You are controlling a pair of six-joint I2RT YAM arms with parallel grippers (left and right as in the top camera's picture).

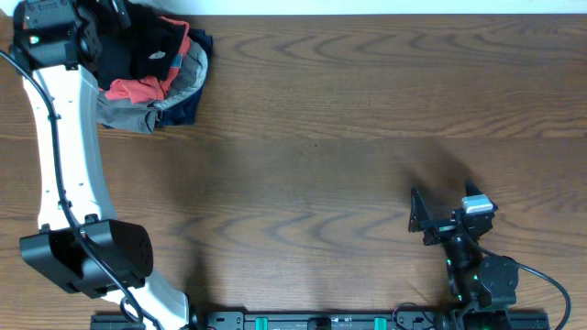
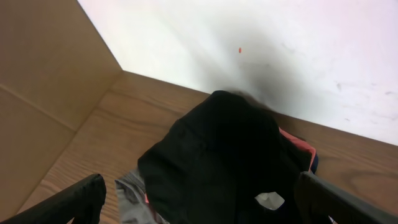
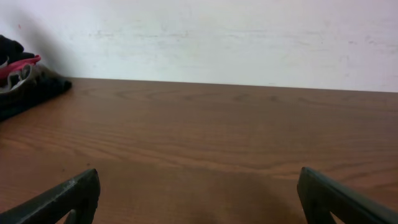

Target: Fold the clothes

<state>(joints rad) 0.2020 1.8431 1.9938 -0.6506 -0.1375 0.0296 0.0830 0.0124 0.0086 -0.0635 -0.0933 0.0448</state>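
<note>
Lying heaped in the far left corner of the desk [image 1: 321, 137], the clothes [image 1: 156, 82] form a crumpled, unfolded pile. A black garment [image 2: 217, 149] is on top and a coral-red garment [image 1: 138, 89] under it, with grey fabric [image 1: 124, 115] along the near edge and navy cloth [image 1: 185, 105] at the right side. The white left arm [image 1: 69, 156] runs from its base at the near left edge up to this pile. The left gripper [image 2: 202, 200] hangs over the black garment with its fingers [image 2: 74, 199] spread wide and nothing between them; whether they touch the cloth cannot be told. A small white tag [image 2: 268, 200] shows on the black fabric. Beyond the pile stand a pale wall [image 2: 280, 37] and, to its left, a brown cardboard panel [image 2: 43, 74]. At the near right, well apart from the clothes, the right gripper [image 1: 420, 218] sits low over the desk by its base, jaws wide apart and holding nothing.
</note>
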